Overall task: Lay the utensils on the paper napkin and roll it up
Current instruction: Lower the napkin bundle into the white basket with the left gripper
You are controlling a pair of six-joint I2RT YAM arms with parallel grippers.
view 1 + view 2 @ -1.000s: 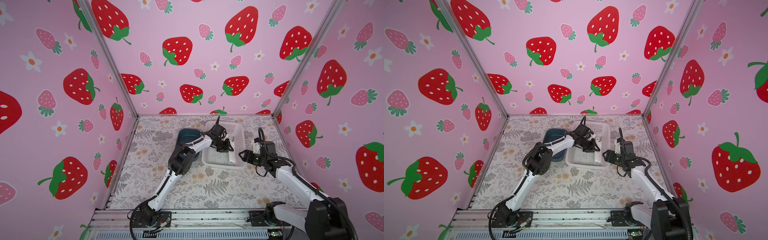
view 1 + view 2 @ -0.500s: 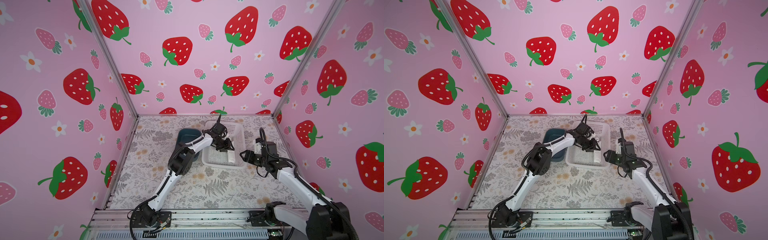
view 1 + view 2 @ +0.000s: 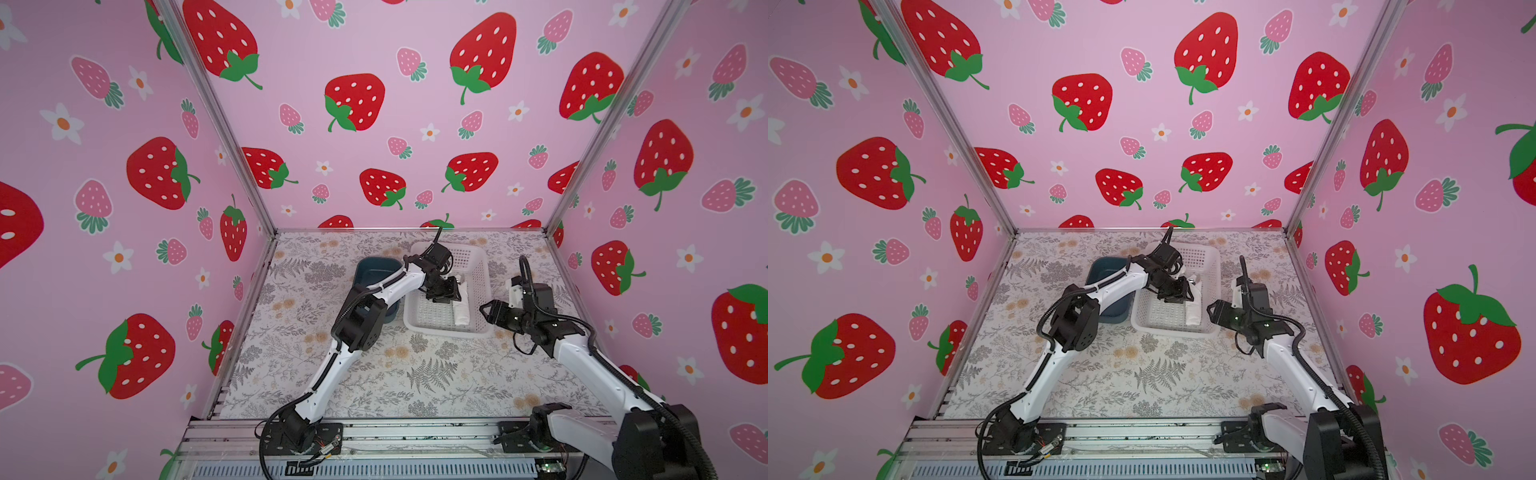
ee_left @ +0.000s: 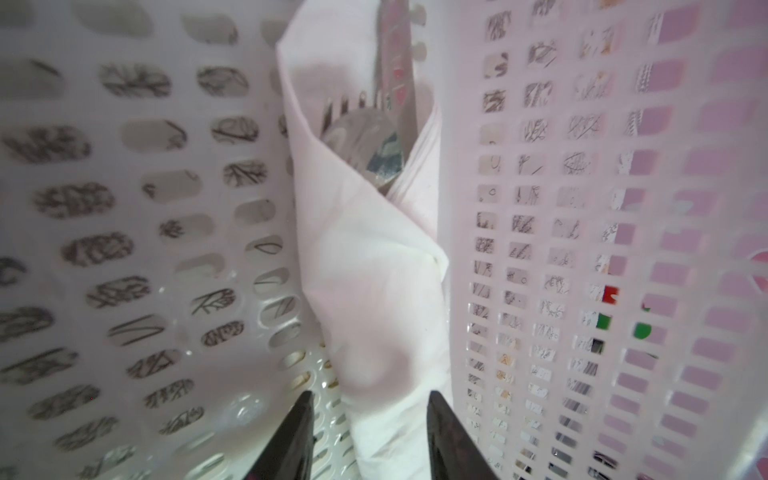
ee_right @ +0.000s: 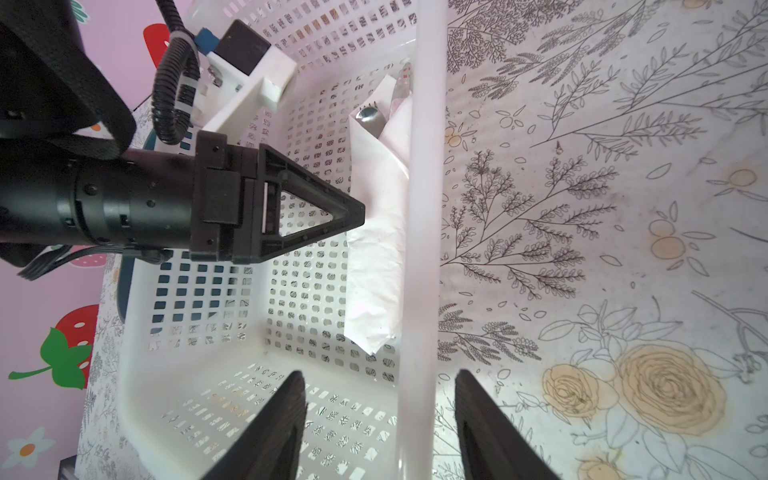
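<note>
Left fingers (image 3: 449, 293): parted, straddling one end of the rolled paper napkin (image 4: 374, 270), one finger clear of it; reads as closing to grip, not release. Utensils (image 4: 376, 145): tucked inside, tips showing. Roll lies in white basket (image 5: 419, 249), against its wall. Right fingers (image 3: 487, 311): parted astride that wall's rim, not clamped, probably to steady it

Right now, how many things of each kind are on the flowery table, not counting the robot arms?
Baskets: 1, the white basket
Tubs: 1, the blue tub
Napkins: 1, the rolled paper napkin
Utensils: 3, the spoon, fork and knife poking out of the roll
Total: 6
</note>
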